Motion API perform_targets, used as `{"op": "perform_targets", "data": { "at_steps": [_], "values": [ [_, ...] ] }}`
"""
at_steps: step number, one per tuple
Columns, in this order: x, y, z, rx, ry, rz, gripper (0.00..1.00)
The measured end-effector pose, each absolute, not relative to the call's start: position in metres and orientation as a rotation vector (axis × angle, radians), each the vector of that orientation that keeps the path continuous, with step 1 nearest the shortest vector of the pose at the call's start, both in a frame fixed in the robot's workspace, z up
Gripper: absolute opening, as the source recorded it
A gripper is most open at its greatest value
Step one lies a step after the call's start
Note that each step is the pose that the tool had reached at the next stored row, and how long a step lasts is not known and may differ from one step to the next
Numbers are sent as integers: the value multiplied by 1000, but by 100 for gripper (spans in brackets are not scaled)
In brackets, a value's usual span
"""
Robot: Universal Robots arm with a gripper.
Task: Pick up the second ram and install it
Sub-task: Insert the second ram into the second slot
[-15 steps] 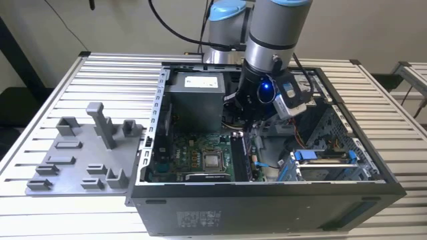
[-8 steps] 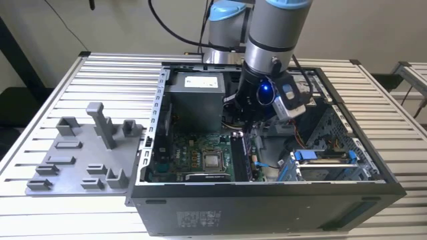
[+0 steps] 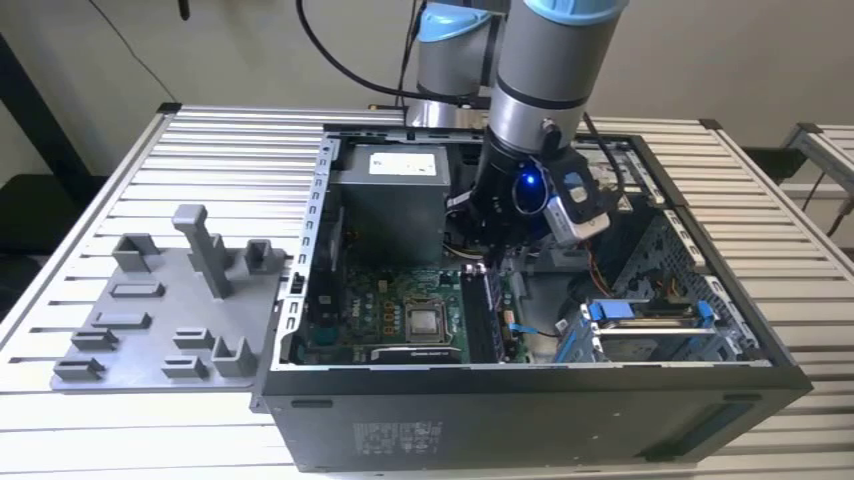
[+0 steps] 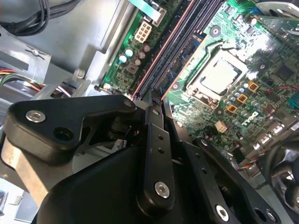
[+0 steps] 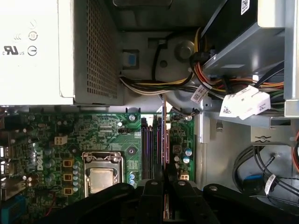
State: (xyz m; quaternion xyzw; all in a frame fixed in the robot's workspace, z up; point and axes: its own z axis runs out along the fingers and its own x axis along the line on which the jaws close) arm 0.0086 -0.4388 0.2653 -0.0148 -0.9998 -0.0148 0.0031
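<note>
Nearest in the first wrist view: black-fingered tool (image 5: pixel 166 181), drawn narrow and clamped on the second ram (image 5: pixel 165 135), a slim dark memory stick seen edge-on with a reddish rim. Gripped near the middle across the two flat faces, with free length reaching out on both sides of the fingertips (image 5: pixel 154 185).

Likely very light and stiff along its length, yet fragile: thin board, small chips, bare contacts on the lower edge. Best taken by the flat faces or short ends, never by the contact edge. Smooth faces, so probably prone to slip or tilt under a weak pinch.

Just beyond, directly under the stick: long black memory slots (image 5: pixel 147 149) running parallel to it. Whether seated or hanging just above cannot be told. Around them, green motherboard (image 5: pixel 93 130) with a square silver processor socket (image 5: pixel 100 175) to one side.

Farther off, a bundle of coloured cables (image 5: pixel 154 86) and a pale perforated power supply box (image 5: pixel 32 46).

In the exterior view, tool (image 3: pixel 487 265) reaching down inside the open black computer case (image 3: pixel 534 400), set on a slatted metal surface (image 3: pixel 200 150); grey plastic fixture tray (image 3: pixel 147 320) on the exterior view's left.
</note>
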Motion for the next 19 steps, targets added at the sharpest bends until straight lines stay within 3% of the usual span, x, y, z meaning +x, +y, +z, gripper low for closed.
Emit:
{"op": "perform_targets", "data": {
  "at_steps": [19],
  "values": [
    [1, -453, 248, -44, -3145, -42, 14]
  ]
}}
